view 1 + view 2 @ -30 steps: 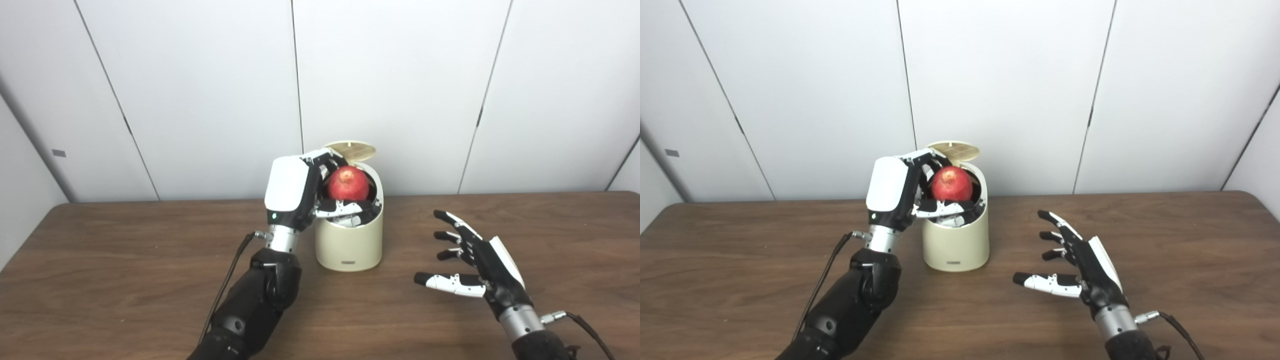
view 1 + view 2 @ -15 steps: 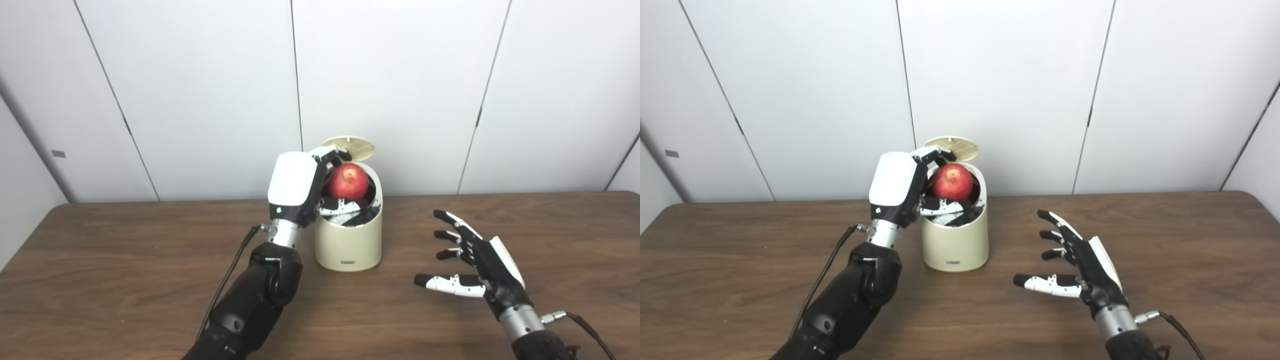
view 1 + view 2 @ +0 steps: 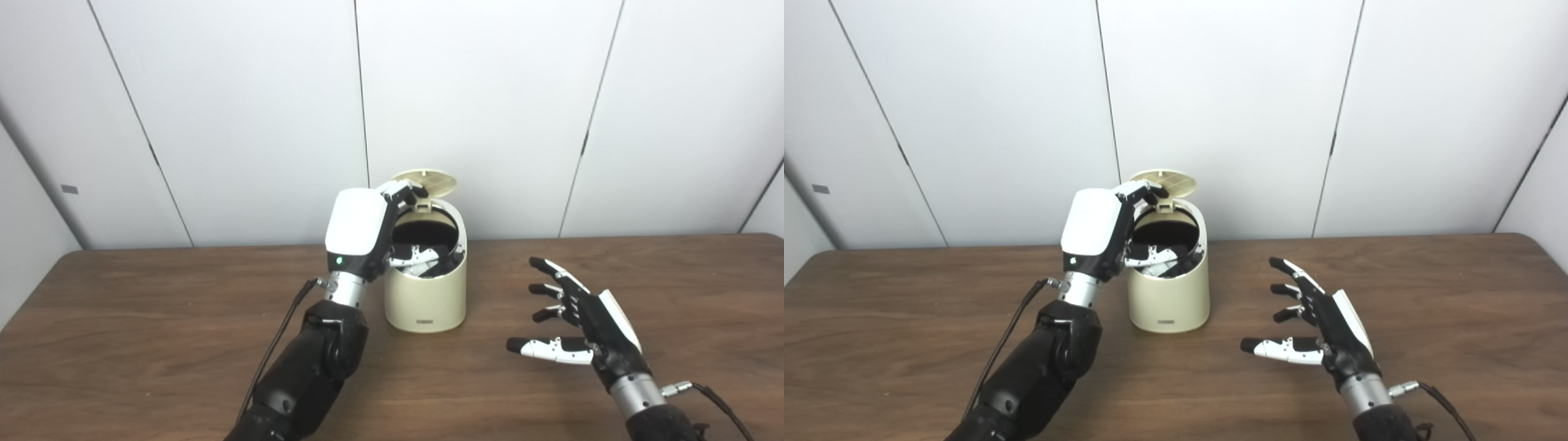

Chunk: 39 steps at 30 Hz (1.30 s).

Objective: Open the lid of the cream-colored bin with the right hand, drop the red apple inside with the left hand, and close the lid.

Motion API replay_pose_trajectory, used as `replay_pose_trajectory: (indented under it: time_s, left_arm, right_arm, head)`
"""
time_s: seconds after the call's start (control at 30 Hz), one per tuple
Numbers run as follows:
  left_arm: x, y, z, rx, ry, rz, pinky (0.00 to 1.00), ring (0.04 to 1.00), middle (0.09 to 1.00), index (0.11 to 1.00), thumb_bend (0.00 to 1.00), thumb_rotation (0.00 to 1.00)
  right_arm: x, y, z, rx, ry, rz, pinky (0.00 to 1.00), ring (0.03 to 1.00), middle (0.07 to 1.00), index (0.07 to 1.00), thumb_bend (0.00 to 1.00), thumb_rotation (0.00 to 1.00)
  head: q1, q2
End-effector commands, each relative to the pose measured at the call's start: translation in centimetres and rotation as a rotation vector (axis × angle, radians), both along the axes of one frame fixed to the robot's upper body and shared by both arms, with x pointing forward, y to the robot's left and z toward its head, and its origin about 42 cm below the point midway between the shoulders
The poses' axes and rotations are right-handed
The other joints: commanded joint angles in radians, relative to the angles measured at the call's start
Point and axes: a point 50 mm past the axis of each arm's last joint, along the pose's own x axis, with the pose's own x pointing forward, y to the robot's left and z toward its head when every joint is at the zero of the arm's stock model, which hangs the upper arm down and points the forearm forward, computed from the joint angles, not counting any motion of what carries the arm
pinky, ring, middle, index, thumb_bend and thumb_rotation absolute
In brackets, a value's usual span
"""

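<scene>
The bin [image 3: 425, 288] stands with its lid [image 3: 427, 180] up; the empty, spread right hand [image 3: 585, 324] waits right of it, the empty left hand [image 3: 367, 236] curls over its rim.

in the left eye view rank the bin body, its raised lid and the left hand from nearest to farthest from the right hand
1. Bin body, on the table to the right hand's left.
2. Left hand, over the bin's far-left rim.
3. Raised lid, behind the opening; close to the left hand's rank.
</scene>
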Motion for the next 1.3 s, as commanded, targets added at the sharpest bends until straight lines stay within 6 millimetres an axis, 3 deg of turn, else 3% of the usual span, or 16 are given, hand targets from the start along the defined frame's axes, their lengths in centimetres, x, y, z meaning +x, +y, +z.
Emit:
replay_pose_trajectory:
  time_s: [0.0,0.2,0.43,0.57,0.6,0.63,0.7,1.03,1.27]
  left_arm:
    - [0.1,0.9,0.1,0.018,0.008,0.012,0.41,0.515,0.623,0.683,0.94,0.26]
    - [-0.5,1.2,0.2,0.01,0.006,0.003,0.42,0.519,0.626,0.69,0.92,0.38]
    - [-0.8,1.6,0.4,0.003,-0.008,0.008,0.42,0.525,0.631,0.694,0.92,0.39]
    - [-1.1,1.8,0.3,-0.08,-0.019,-0.008,0.42,0.505,0.594,0.656,0.82,0.26]
    - [-1.3,1.9,0.3,-0.122,-0.019,-0.019,0.42,0.495,0.571,0.633,0.76,0.21]
    - [-1.4,2.0,0.2,-0.165,-0.024,-0.027,0.41,0.483,0.553,0.566,0.64,0.14]
    - [-1.7,2.3,0.0,-0.242,-0.052,-0.034,0.39,0.464,0.532,0.508,0.54,0.09]
    - [-2.6,4.4,-0.4,-0.5,-0.229,-0.018,0.35,0.435,0.478,0.5,0.52,0.0]
    - [-3.3,6.1,-0.1,-0.664,-0.163,-0.054,0.37,0.481,0.486,0.499,0.51,0.0]
  right_arm:
    - [0.3,0.2,2.0,0.006,-0.098,0.012,0.6,0.813,0.927,0.863,0.77,0.15]
    - [0.4,0.1,1.9,-0.005,-0.105,0.014,0.6,0.808,0.923,0.865,0.77,0.16]
    - [0.5,0.4,1.9,0.005,-0.109,0.017,0.59,0.806,0.922,0.86,0.76,0.13]
    - [0.4,0.4,1.7,-0.007,-0.113,0.022,0.58,0.803,0.918,0.859,0.76,0.13]
    - [0.4,0.4,1.7,-0.008,-0.111,0.022,0.57,0.802,0.916,0.859,0.75,0.13]
    - [0.3,0.4,1.6,-0.009,-0.106,0.021,0.56,0.798,0.915,0.86,0.75,0.13]
    - [0.3,0.4,1.5,-0.004,-0.094,0.021,0.56,0.799,0.92,0.866,0.75,0.12]
    - [0.3,0.1,1.1,-0.011,-0.077,0.024,0.58,0.804,0.922,0.865,0.74,0.14]
    - [0.2,0.1,0.8,0.017,-0.072,0.032,0.6,0.803,0.916,0.861,0.71,0.14]
  head:
    - [0.003,0.002]
    - [0.008,0.0]
    - [0.01,-0.002]
    - [0.013,-0.007]
    - [0.013,-0.007]
    - [0.012,-0.01]
    - [0.013,-0.011]
    - [0.024,-0.015]
    - [0.029,-0.018]
